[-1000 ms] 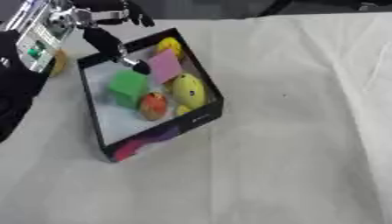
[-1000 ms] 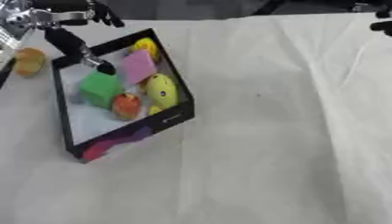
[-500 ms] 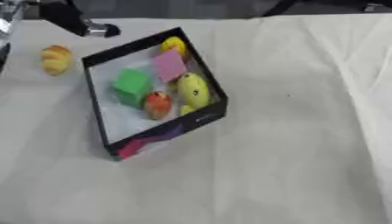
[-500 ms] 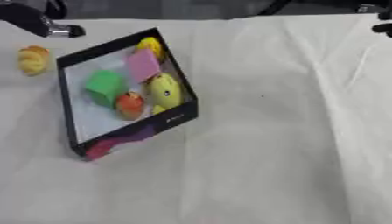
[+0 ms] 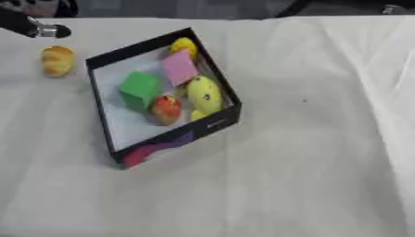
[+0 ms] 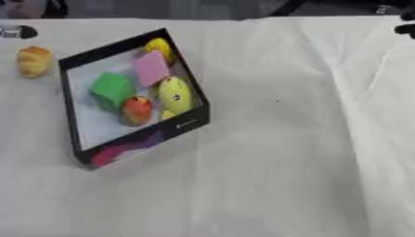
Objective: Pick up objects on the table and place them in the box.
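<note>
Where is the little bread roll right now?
The bread roll lies on the white table at the far left of the left eye view, just outside the black box, beside its left wall.

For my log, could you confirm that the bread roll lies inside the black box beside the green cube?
Not quite: the bread roll lies on the table, outside the black box, to its left, as the left eye view shows. The green cube is inside.

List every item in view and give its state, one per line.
box: open, on the table
green block: inside the box
pink block: inside the box
yellow toy: inside the box
orange-red fruit: inside the box
bread roll: outside, left of the box
left arm: top left, hand partly seen
</note>
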`<state>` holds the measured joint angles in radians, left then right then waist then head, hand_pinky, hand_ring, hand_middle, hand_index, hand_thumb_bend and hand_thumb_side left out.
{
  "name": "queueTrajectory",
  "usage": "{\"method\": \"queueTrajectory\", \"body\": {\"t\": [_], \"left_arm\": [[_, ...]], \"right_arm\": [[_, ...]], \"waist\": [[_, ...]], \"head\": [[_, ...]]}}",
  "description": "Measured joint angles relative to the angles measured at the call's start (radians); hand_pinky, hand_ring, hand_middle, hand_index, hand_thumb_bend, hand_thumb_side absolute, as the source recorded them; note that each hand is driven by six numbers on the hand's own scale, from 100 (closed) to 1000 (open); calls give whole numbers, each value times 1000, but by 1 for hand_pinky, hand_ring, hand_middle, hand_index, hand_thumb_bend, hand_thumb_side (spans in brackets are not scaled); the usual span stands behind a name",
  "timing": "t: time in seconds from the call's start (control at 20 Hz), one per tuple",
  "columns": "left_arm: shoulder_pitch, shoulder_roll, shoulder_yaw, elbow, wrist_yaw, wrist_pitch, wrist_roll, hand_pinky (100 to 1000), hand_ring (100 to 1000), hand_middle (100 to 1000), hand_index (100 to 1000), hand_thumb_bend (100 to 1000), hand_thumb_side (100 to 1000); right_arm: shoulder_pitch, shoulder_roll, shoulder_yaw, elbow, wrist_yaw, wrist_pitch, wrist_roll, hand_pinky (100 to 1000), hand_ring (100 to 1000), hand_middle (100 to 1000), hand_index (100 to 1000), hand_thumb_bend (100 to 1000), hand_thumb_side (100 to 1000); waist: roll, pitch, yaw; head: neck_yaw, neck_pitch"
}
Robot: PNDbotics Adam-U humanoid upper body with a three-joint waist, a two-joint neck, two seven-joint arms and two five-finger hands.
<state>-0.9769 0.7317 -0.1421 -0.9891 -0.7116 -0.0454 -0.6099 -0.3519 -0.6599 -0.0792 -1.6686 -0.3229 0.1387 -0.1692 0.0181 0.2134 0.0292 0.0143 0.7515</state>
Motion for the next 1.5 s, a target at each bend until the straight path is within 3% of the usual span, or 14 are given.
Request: {"method": "queueTrajectory", "body": {"t": [0.25,0.55,0.75,1.05,1.5], "left_arm": [[0,-2,0,47,-21,60,18,873,890,810,873,668,690],[0,-20,5,102,-105,185,90,862,890,807,871,716,684],[0,-33,23,149,-179,255,130,856,883,797,860,685,657],[0,-38,56,208,-227,314,162,846,869,777,836,525,483],[-1,-55,86,261,-228,370,193,834,847,756,789,498,476]], "right_arm": [[-2,0,0,0,0,0,0,928,713,674,815,100,605],[-9,0,0,0,0,0,0,928,713,674,815,100,608],[-10,0,0,0,0,0,0,928,713,674,815,100,611],[-15,0,0,0,0,1,1,928,713,674,815,100,620],[-20,0,0,0,0,4,4,929,713,674,816,100,628]], "waist": [[-5,10,-7],[-9,26,-16],[-9,33,-16],[-9,43,-21],[-9,60,-37]], "head": [[4,-19],[14,-35],[21,-42],[35,-51],[55,-61]]}}
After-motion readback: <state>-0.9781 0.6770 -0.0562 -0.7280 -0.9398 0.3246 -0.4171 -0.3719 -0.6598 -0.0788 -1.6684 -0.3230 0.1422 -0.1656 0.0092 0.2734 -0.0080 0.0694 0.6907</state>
